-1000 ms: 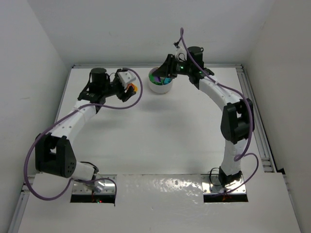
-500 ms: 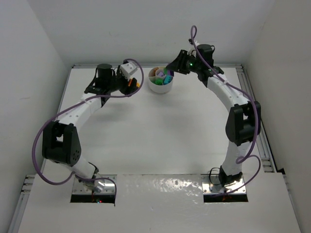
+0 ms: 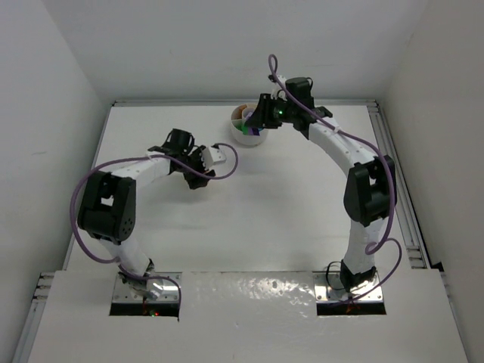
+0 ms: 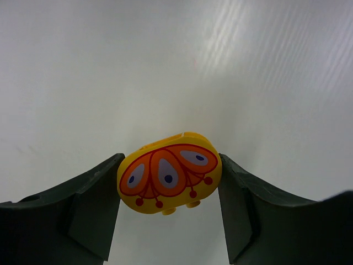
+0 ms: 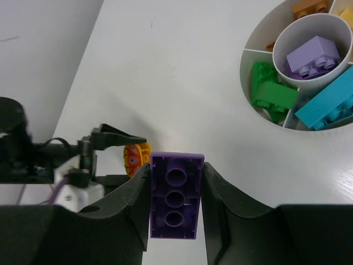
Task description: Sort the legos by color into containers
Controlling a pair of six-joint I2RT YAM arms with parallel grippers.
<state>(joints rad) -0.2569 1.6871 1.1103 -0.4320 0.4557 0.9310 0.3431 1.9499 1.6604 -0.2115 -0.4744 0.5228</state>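
Observation:
My left gripper [image 4: 170, 167] is shut on a rounded yellow lego [image 4: 169, 174] printed with an orange petal pattern, held above bare table. The right wrist view shows that same gripper [image 5: 137, 159] and lego [image 5: 134, 157] at lower left. My right gripper [image 5: 175, 175] is shut on a purple lego [image 5: 175, 194], underside facing the camera, hanging left of the containers, a round white divided dish [image 5: 246, 70]. The dish holds a lilac brick [image 5: 311, 54] in its centre cup, plus green [image 5: 269, 91], teal [image 5: 328, 107] and orange [image 5: 309, 8] bricks. From above, the right gripper [image 3: 259, 113] covers part of the dish [image 3: 246, 136].
The dish stands close to the back edge of the white table [image 3: 287, 212], with walls enclosing the back and both sides. A purple cable [image 3: 227, 168] loops off the left wrist.
The left arm swung from near the back edge toward the table's middle, still gripping the yellow lego. The right gripper swung out to the right, then back over the dish.

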